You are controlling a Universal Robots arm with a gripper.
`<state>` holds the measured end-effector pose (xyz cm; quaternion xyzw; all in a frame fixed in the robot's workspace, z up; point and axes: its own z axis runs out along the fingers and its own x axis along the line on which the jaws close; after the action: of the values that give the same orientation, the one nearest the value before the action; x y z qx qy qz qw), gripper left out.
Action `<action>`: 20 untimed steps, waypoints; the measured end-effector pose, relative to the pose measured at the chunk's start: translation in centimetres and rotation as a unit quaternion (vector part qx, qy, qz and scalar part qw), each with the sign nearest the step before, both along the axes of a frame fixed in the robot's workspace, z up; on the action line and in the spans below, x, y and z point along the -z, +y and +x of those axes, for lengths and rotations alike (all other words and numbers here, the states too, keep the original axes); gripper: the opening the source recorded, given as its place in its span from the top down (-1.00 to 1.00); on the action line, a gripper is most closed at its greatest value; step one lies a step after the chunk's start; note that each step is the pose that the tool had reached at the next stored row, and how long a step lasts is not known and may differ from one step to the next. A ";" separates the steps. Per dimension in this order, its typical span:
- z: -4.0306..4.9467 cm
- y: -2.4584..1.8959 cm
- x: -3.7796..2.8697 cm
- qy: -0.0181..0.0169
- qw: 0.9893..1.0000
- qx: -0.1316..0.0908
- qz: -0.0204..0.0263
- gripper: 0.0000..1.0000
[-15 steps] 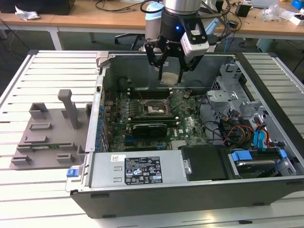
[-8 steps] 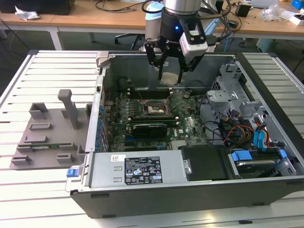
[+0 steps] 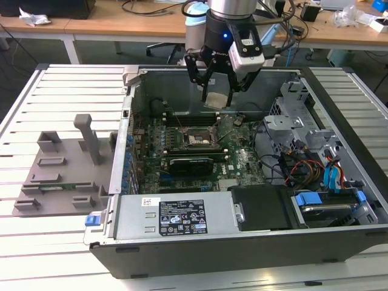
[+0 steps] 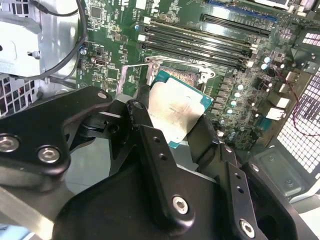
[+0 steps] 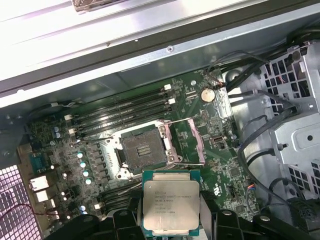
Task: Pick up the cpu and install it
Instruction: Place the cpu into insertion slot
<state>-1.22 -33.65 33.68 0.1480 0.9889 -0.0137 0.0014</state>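
Note:
My gripper [image 3: 216, 96] hangs over the open computer case [image 3: 339, 239], shut on the cpu [image 3: 215, 99], a flat square chip with a silvery top and a teal rim. In both wrist views the cpu [image 5: 171, 201] [image 4: 175, 110] sits between the black fingers [image 4: 150, 145]. Below it on the green motherboard [image 5: 227, 165] lies the dark socket [image 5: 142, 150] [image 3: 198, 139] with its metal bracket [image 5: 187, 140] swung open. The chip is held above the board, a little to the exterior view's right of the socket, and does not touch it.
A long black expansion card [image 3: 191, 163] lies just in front of the socket. Memory slots [image 5: 122, 117] run behind it. Drive cages and cables [image 3: 303, 154] fill the case's right side in the exterior view. A grey fixture tray [image 3: 60, 176] sits on the slatted table at the left.

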 end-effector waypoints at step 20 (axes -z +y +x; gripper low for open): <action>0.00 0.00 0.04 0.000 0.999 0.036 0.000 -0.09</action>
<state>-1.21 -33.65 33.63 0.1831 0.9830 -0.0138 0.0009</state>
